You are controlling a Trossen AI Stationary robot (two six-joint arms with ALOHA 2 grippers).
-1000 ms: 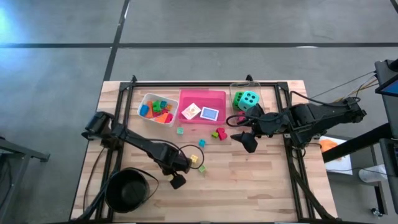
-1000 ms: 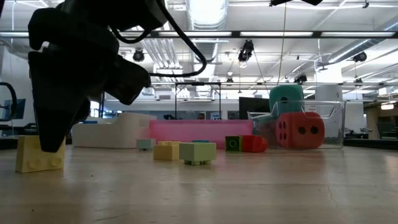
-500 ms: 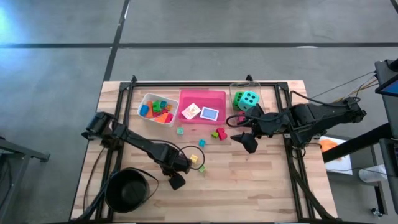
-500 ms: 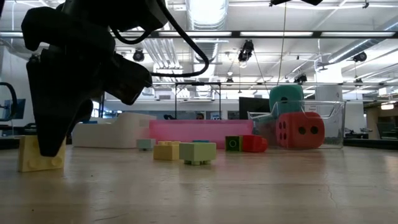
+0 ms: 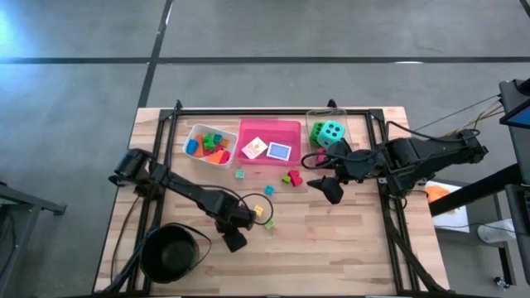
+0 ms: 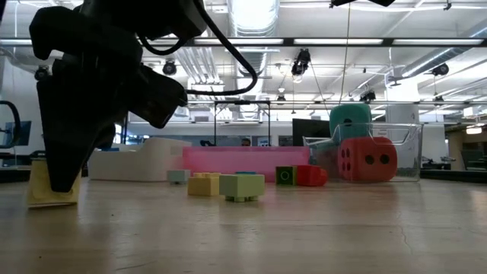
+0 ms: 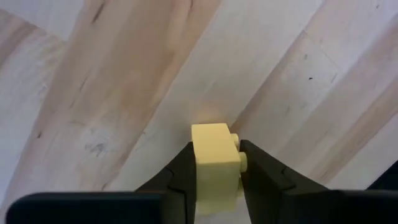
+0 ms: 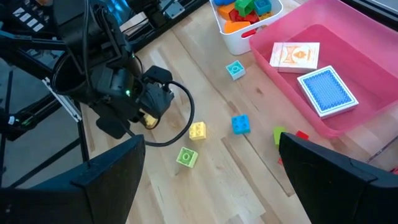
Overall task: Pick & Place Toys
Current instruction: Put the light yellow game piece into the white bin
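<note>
Lower left of the high view, your left gripper clenched a pale yellow brick; next you needed to lift it toward the white bin; the right gripper waited, spread.

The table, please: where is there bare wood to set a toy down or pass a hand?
Free: the near-right table, right of the left gripper and below the right gripper. Crowded: loose blocks below the pink tray.
</note>
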